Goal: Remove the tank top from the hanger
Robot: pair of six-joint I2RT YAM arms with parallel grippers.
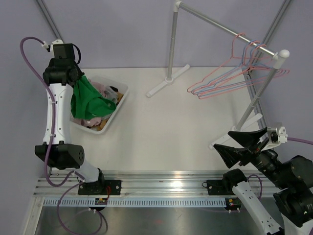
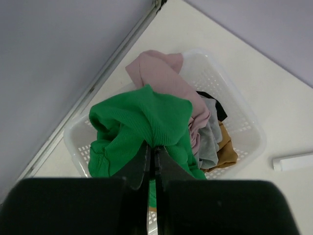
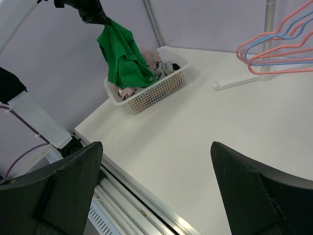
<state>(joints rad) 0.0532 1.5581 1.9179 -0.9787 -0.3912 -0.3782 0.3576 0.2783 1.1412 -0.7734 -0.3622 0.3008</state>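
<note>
The left arm stands tall at the far left of the worktop. The left claw is pinched tight on the green tank top, which dangles into the white basket. The right arm sits folded at near right, the right claw gaping wide and holding nothing.

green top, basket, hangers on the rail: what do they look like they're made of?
green top: ribbed knit fabric, matte, with soft drooping folds; probably a cotton blend.
basket: white plastic, slightly glossy, moulded walls with rows of holes.
hangers: thin bent wire, seemingly coated in pink and blue; a metal core is likely but can't be confirmed.
</note>
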